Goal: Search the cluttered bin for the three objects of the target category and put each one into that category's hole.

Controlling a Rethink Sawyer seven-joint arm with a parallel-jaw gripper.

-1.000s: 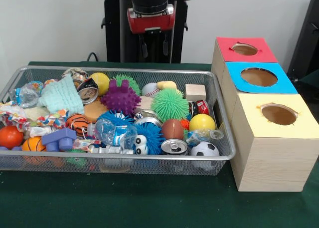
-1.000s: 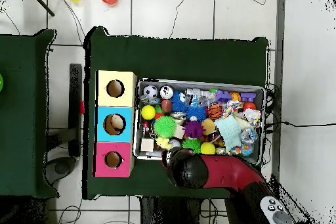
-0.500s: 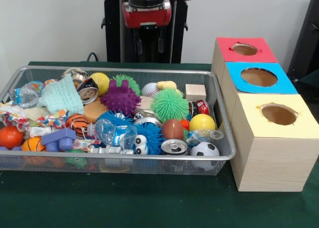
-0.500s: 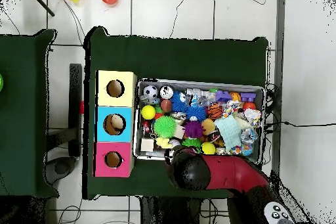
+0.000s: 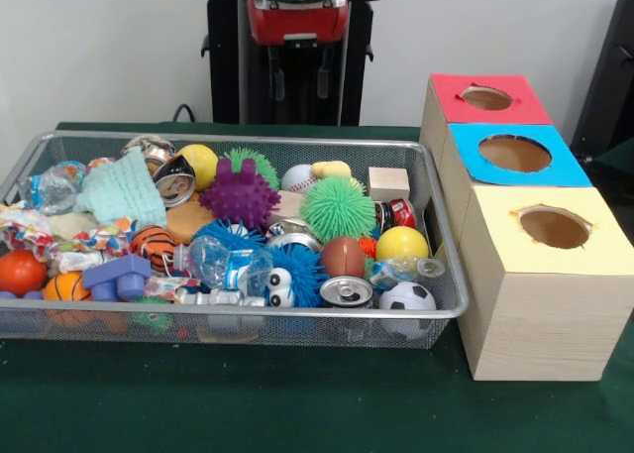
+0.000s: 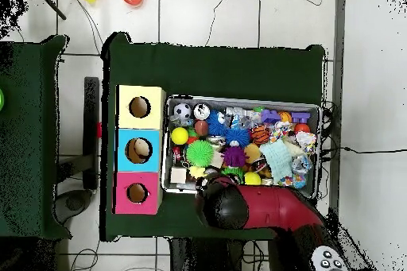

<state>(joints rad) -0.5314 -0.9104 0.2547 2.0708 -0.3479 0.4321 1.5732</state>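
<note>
Because the claw hangs high behind the bin, holding nothing and maybe open, all bottles wait inside.

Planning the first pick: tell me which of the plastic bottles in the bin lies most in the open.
The bottle at the front middle of the bin, lying on top beside the blue spiky ball. The bottle at the left end and the one under the yellow ball are partly buried.
</note>
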